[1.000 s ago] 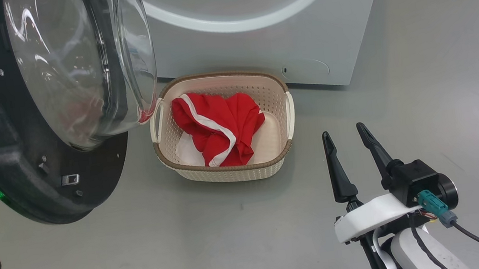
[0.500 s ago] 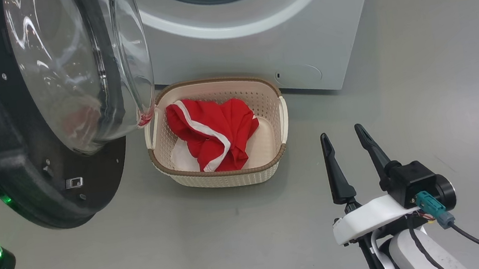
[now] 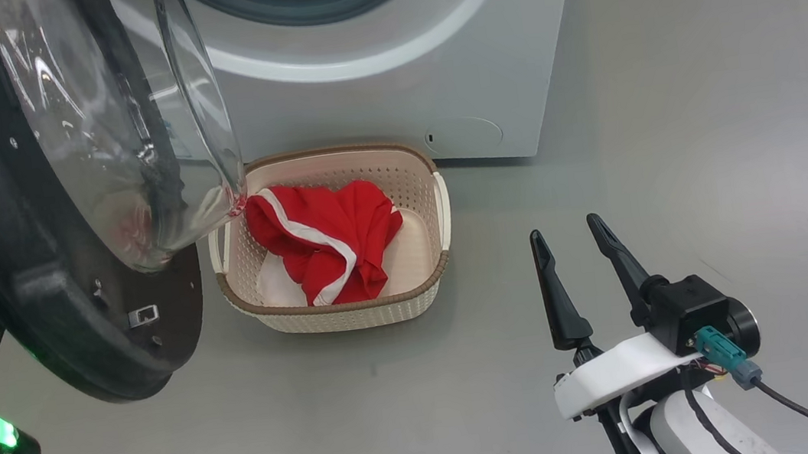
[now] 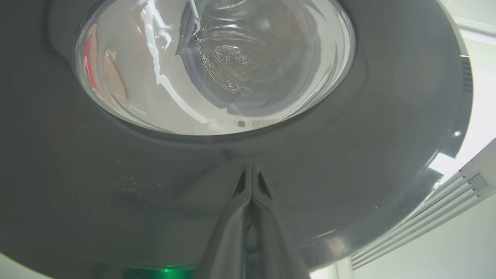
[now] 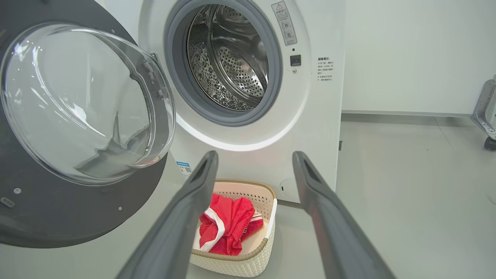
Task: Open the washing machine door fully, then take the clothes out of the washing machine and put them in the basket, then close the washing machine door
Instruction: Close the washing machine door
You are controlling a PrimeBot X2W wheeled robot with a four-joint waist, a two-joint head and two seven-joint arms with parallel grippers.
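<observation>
While the left gripper [image 4: 251, 190], fingers pressed together, has pushed the large round black-rimmed glass door [image 3: 18, 290] further over the nine-o'clock handle of the cream perforated basket [image 3: 341, 308], closing seems begun, with the red white-trimmed clothes [image 3: 327, 229] lying inside and the right gripper [image 3: 562, 227] empty, fingers spread.

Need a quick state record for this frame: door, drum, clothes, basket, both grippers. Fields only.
door: washing machine door open, standing out from the washing machine
drum: drum visible part is bare steel
clothes: clothes red with white trim, heaped in the basket
basket: basket on the floor in front of the machine
left gripper: left gripper shut, tips at the door's dark outer face
right gripper: right gripper open, empty, right of the basket
</observation>
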